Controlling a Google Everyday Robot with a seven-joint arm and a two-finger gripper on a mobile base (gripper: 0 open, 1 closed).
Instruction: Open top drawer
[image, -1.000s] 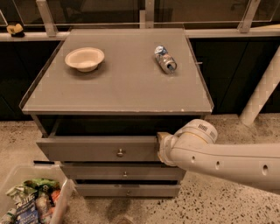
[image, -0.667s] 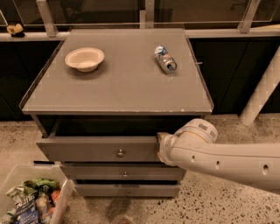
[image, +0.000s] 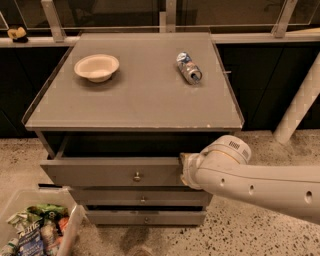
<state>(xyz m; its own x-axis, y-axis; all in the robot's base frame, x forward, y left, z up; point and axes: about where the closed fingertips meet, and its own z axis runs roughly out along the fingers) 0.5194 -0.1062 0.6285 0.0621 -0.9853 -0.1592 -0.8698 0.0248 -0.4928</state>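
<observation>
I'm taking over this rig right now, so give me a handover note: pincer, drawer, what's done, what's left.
Pincer: at the right end of the top drawer front, away from its knob.
Drawer: partly pulled out, interior dark.
Done: drawer partly open.
Left: probably pull it further out, then back the arm away.
On the cabinet top: bowl, can.

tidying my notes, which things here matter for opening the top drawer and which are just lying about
Job: top drawer, partly out; its knob; pincer at the drawer front's right end.
Lying about: bowl and can on the cabinet top; bin of packets beside the cabinet.
</observation>
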